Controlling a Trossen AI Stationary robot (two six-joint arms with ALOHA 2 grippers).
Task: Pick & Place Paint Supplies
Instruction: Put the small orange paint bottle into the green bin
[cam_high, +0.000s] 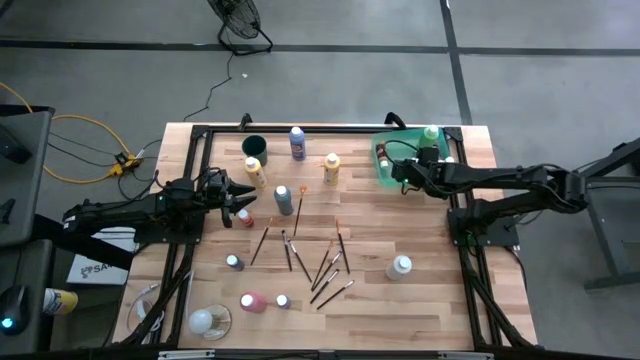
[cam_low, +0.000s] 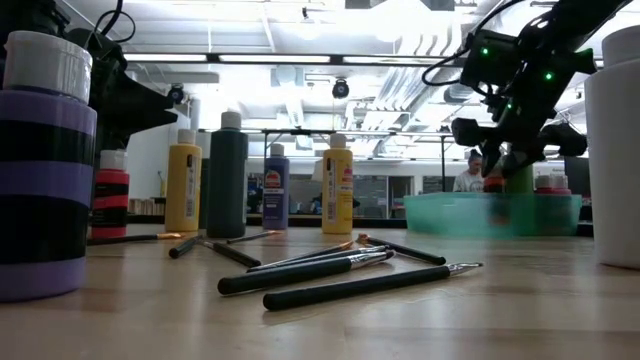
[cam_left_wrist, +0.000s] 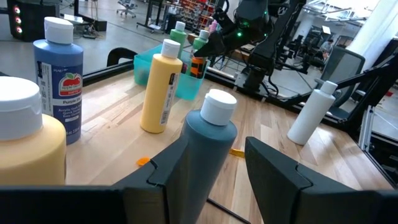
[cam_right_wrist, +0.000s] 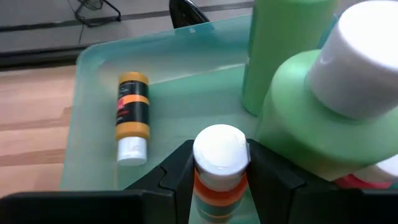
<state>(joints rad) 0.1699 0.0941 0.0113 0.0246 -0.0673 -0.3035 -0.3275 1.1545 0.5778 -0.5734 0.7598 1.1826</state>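
My right gripper (cam_right_wrist: 219, 171) is part open around a small orange bottle with a white cap (cam_right_wrist: 217, 148), over the translucent green tray (cam_high: 383, 172) at the table's far right. An orange-and-black bottle (cam_right_wrist: 132, 115) lies on its side on the tray floor, and green bottles (cam_right_wrist: 311, 118) stand in the tray. My left gripper (cam_high: 243, 201) is open and level near the table's left, pointing at an upright grey-blue bottle (cam_left_wrist: 208, 146) that stands just beyond its fingertips, untouched. Several paintbrushes (cam_high: 320, 265) lie flat mid-table. My right gripper has the small orange bottle between its two fingers, one on each side of the bottle's upper body just below the white cap (cam_right_wrist: 217, 180). The fingers slant down from the table's right. Whether the bottle's bottom rests on the tray floor is hidden.
Upright bottles stand around the left gripper: red (cam_high: 246, 218), yellow (cam_high: 255, 170), blue (cam_high: 297, 142), yellow (cam_high: 331, 168). A dark cup (cam_high: 253, 146) is at the far left. A white bottle (cam_high: 400, 266) stands right of the brushes; small bottles (cam_high: 252, 300) sit near the front.
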